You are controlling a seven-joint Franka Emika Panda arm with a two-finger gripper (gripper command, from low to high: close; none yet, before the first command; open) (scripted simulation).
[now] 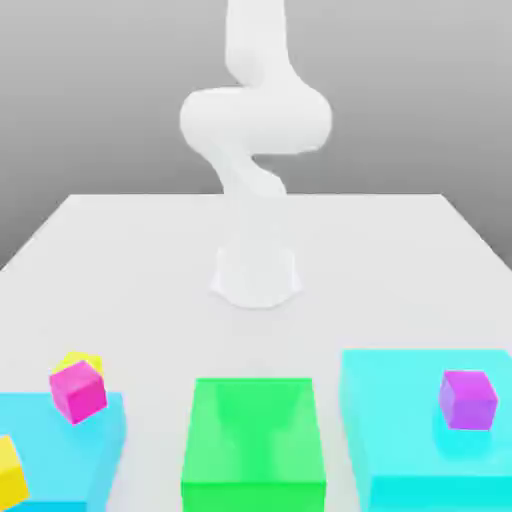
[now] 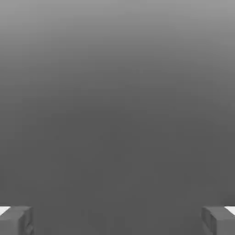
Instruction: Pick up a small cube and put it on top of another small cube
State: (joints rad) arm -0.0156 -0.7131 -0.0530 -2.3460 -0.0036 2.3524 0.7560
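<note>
In the hand view my gripper [image 2: 117, 221] is open, its two grey fingertips [image 2: 16, 220] set far apart with nothing but plain grey background between them. In the exterior view a small magenta cube [image 1: 78, 391] sits at the far corner of a low cyan block [image 1: 60, 440] at the exterior view's left. A small yellow cube [image 1: 80, 360] peeks out right behind it. Another yellow cube [image 1: 8, 472] lies at that block's near left edge, partly cut off. A small purple cube [image 1: 467, 399] rests on a larger cyan block [image 1: 400, 430] at the right.
A green block [image 1: 254, 445] stands between the two cyan blocks at the table's near edge. The white arm [image 1: 255, 120] rises from its base [image 1: 257, 275] at mid-table and bends upward out of the picture. Bare white table [image 1: 130, 290] surrounds the base.
</note>
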